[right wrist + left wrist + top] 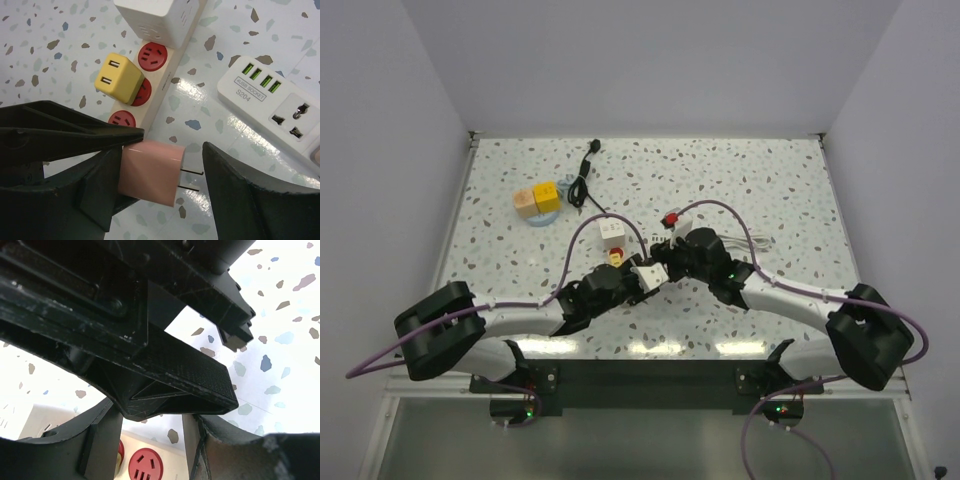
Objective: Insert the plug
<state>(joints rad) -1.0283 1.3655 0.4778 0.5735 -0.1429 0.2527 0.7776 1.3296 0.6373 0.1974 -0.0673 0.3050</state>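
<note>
Right gripper (165,161) stands with its jaws part open, straddling the pink plug (150,172). One of its fingers (97,192) lies against the side of the plug's body. The other finger (255,197) stands clear of the two metal prongs, which point toward it with a gap left between.

A second black finger, reaching in from the left arm's side, lies along the plug's top edge. The left gripper (634,280) meets the right one at the middle of the table (770,180). Its own wrist view is filled by the other arm's black parts, and I cannot tell whether it grips the plug or merely touches it.

The plug sits just beside the near end of the cream strip (173,64) with red round sockets, and its prongs are turned away from that strip. On the strip a yellow adapter (117,77) sits in the middle socket and a white cube adapter (160,17) beyond it. To the other side, near but apart, lies a white power strip (270,107) with green ports. Far off on the table are two blocks (538,198) and a black cable (582,178).
</note>
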